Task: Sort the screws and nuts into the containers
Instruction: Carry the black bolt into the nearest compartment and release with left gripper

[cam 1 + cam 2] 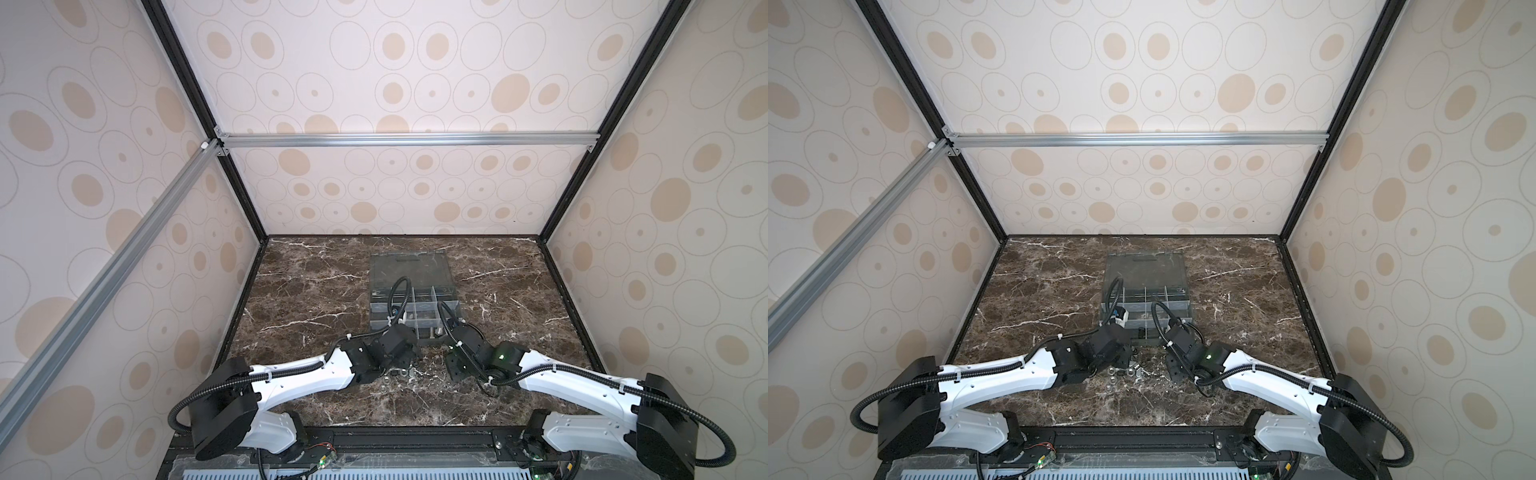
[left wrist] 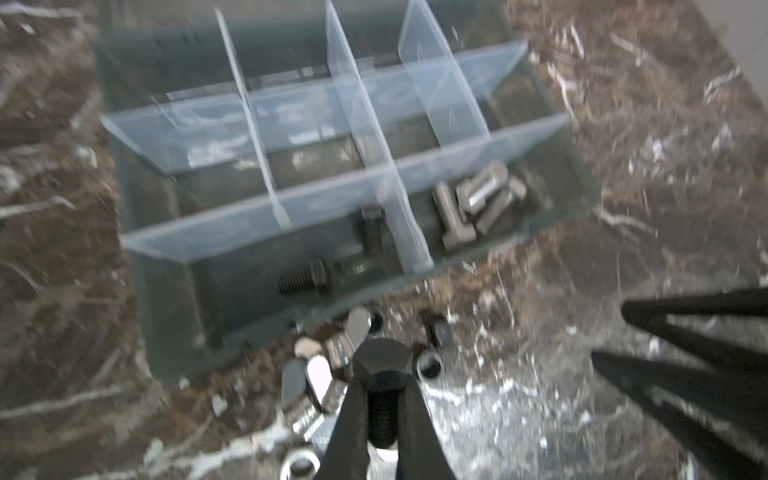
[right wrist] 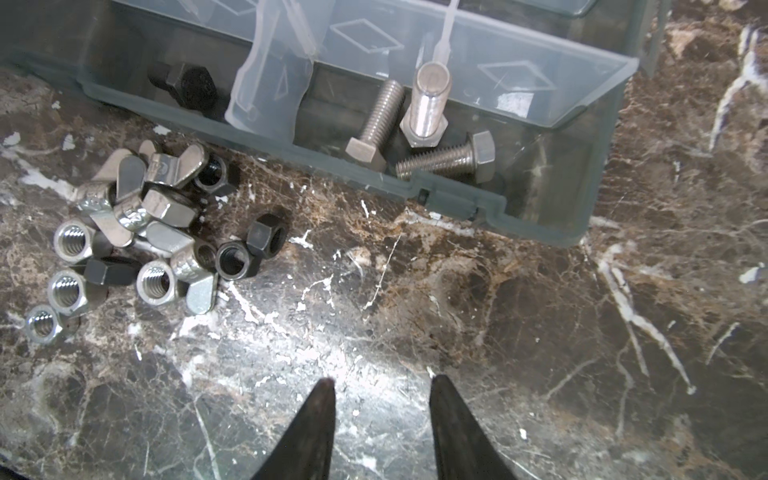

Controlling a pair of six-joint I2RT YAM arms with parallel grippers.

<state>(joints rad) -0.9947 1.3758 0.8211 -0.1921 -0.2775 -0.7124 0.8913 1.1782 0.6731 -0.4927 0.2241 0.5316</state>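
Near the front wall of the box [image 3: 540,232], on the table [image 3: 519,332]: a heap of nuts [image 3: 153,249], silver and black, some hex and some winged, lying just outside the box.
Left pincer [image 2: 381,390]: clamped on one black screw [image 2: 381,370] by the shaft, over the heap.
Right pincer [image 3: 381,379]: narrowly parted, empty, over bare table.
Front-row compartments [image 2: 232,282]: silver screws [image 3: 419,124] in one, two black screws [image 2: 305,280] in the next, with a divider [image 2: 409,237] between.
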